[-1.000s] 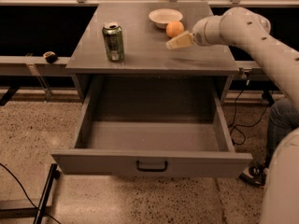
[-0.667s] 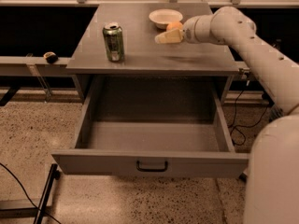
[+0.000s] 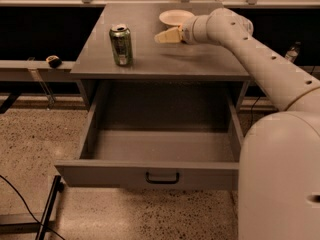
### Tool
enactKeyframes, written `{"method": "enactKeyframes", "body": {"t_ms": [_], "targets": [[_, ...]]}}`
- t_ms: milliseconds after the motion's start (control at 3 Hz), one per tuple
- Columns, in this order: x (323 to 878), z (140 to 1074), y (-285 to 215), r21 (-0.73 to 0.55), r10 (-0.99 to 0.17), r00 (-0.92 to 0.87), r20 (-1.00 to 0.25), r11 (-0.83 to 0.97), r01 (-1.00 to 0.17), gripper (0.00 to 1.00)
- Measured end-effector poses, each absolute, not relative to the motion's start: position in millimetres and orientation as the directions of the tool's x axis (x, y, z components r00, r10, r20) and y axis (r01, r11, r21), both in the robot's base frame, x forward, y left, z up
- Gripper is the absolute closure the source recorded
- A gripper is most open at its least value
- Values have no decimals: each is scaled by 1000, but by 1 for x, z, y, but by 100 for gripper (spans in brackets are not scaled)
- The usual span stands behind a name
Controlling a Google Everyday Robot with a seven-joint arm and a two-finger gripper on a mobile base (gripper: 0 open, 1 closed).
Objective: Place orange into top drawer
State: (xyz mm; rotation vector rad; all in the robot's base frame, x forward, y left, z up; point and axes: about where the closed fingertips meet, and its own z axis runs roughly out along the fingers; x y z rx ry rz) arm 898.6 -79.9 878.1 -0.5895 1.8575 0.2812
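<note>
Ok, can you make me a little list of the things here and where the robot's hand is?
gripper: over the cabinet top, just in front of the white bowl
white bowl: at the back of the top
green can: upright, left side of the top
orange: not visible
top drawer: pulled open, no orange inside
</note>
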Motion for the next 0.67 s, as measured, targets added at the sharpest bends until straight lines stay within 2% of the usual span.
{"method": "enactKeyframes", "body": {"t_ms": [333,667], "targets": [[909,876,-80,-145,-295,-249,-922,863,-484,0],[917,872,-88,-148,-282,-256,-925,885,-441,0]]}}
